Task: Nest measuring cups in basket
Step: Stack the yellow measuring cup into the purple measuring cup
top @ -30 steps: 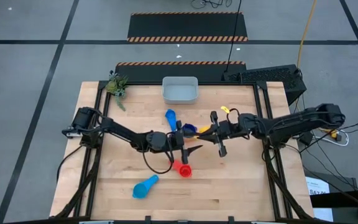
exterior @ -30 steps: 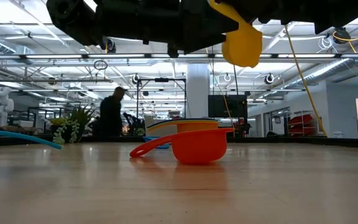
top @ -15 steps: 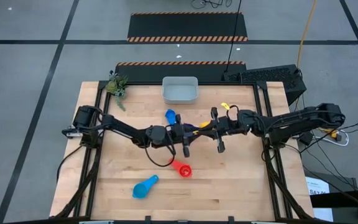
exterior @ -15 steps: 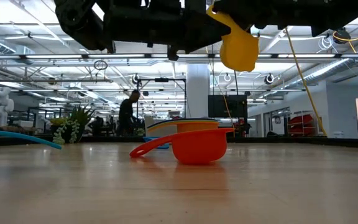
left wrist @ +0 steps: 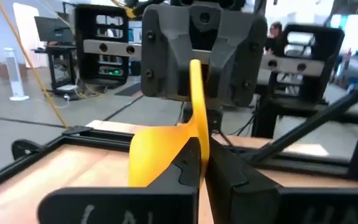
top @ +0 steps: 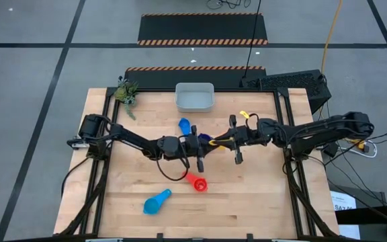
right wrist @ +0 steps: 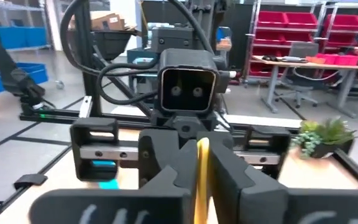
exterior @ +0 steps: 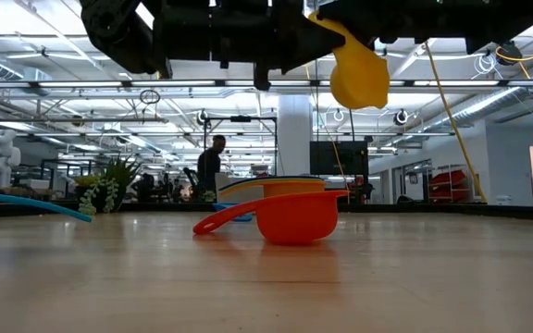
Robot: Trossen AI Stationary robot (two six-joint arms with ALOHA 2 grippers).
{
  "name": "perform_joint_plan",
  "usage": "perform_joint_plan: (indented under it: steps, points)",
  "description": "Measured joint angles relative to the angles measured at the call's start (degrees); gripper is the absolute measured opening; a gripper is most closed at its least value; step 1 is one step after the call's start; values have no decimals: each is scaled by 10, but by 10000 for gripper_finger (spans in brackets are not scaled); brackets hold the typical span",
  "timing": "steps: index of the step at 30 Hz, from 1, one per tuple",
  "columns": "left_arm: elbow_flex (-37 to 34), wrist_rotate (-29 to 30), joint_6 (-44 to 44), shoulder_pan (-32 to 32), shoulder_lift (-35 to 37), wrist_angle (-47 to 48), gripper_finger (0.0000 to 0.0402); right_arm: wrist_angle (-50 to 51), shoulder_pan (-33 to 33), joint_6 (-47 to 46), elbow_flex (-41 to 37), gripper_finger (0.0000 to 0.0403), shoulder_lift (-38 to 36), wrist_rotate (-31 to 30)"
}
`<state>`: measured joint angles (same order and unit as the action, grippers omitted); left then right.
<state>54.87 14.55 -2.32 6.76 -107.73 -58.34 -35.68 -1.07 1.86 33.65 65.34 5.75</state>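
Gripping one yellow plastic measuring cup [left wrist: 157,149] together above the table's centre.
Left gripper [left wrist: 199,163] is pinching its handle; right gripper [right wrist: 201,163] is clamping it from 3 o'clock.

Overhead looks down; low level; wrist cams face-to-face.

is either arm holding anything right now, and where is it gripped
Yes. The yellow measuring cup hangs in the air between both arms. The left gripper and the right gripper both pinch its thin handle, one at each end.
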Motion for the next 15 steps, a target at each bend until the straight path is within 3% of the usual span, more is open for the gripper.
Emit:
perform_joint_plan:
  steps: [11,15]
  points:
    - [-2,16,-127,10,15,-17,6,196,-76,89,0,132,-140,-154]
    - [-7,43,-158,9,18,-26,6,264,-140,139,0,151,-199,-283]
